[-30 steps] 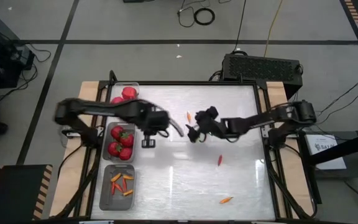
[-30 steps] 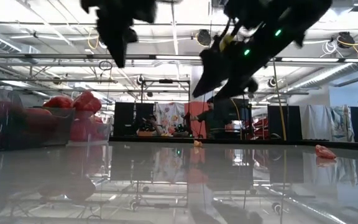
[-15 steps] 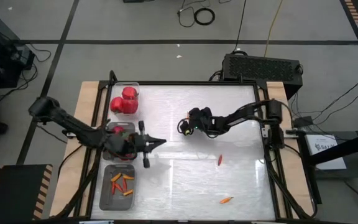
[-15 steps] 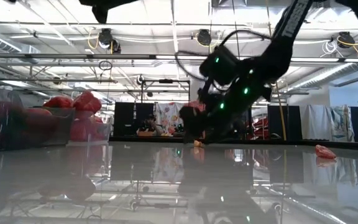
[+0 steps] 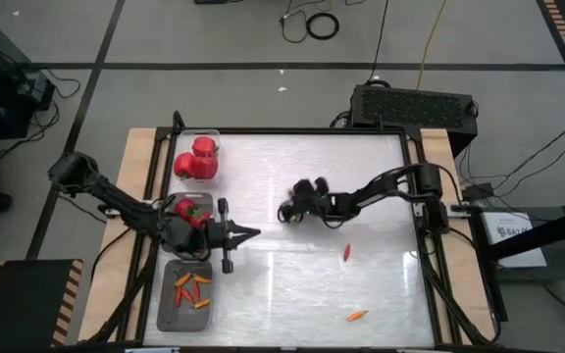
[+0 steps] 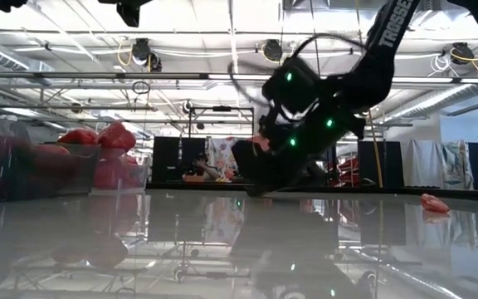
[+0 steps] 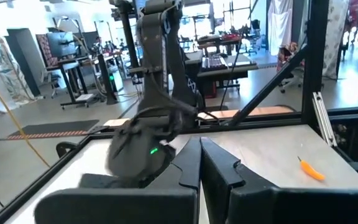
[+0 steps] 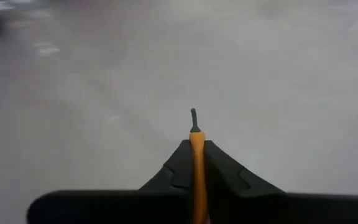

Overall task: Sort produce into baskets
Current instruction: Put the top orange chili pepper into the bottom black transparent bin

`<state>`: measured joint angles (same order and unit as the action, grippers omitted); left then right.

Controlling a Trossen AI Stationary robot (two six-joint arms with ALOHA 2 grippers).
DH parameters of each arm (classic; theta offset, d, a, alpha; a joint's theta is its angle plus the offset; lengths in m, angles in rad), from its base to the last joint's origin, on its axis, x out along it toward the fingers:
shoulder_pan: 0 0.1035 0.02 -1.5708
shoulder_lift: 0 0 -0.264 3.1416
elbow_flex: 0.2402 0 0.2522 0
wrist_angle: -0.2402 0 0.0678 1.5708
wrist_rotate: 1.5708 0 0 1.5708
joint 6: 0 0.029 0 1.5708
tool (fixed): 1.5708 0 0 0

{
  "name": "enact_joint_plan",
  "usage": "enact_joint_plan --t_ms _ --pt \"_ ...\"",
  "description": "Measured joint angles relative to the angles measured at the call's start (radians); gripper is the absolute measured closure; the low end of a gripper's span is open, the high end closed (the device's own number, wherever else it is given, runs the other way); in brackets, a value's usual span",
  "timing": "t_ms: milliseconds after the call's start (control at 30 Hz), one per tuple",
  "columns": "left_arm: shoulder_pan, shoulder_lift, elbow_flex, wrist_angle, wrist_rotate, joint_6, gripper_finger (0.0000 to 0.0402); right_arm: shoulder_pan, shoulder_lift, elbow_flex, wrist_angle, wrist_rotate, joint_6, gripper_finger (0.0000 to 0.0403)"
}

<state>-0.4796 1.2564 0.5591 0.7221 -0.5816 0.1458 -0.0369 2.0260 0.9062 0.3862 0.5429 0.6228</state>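
Observation:
My right gripper is low over the middle of the table, shut on a slender orange chili. My left gripper is shut and empty, just right of the middle basket, which its arm mostly covers. The far basket holds red peppers. Several chilies lie in the near basket. A red chili and an orange chili lie loose on the table, right of centre. My right gripper pinches the orange chili's body between its two fingers. The chili lies along the fingers, its green stem end sticking out past the tips. The fingers slant down from the table's right. Whether the chili is clear of the table I cannot tell.
The three baskets stand in a row along the table's left edge. The table's shiny top lies bare between the grippers and the loose chilies. A black box sits beyond the far edge.
My right gripper has moved toward the table's left and down, and has shut on the orange chili that lay on the table. My left gripper, still shut, has moved toward the near edge.

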Motion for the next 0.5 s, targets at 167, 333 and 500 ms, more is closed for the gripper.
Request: enact_joint_plan --t_ms 167,333,500 --pt "-0.014 0.0 0.0 -0.01 0.0 0.0 0.0394 0.07 -0.003 0.02 0.222 -0.175 -0.066 0.0373" --pt "-0.017 0.0 0.0 -0.07 -0.006 -0.006 0.0393 0.174 0.012 0.096 0.402 -0.401 -0.166 0.0382" --pt "-0.017 0.0 0.0 -0.078 -0.11 -0.006 0.0393 0.282 0.094 0.251 0.405 -0.392 -0.293 0.0393"
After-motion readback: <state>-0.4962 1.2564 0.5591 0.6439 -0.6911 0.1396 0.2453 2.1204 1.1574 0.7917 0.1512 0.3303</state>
